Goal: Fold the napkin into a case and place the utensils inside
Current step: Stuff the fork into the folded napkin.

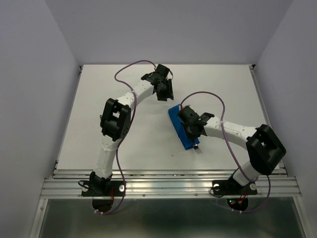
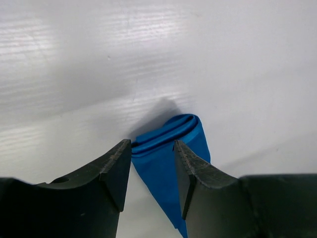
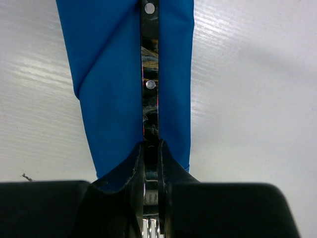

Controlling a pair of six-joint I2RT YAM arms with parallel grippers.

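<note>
At the near end of the blue case (image 1: 186,141), fork tines (image 1: 198,150) are poking out. Our right gripper (image 3: 150,146) is pinching a riveted utensil (image 3: 150,74) narrowly along the case's middle; we are judging it best to slide straight, staying low. Farther off, our left gripper (image 2: 152,163) is hovering part open and empty above the case's far end.

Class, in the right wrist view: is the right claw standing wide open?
No: the right claw is shut on a slim dark riveted utensil handle lying along the bright blue folded cloth case.
</note>
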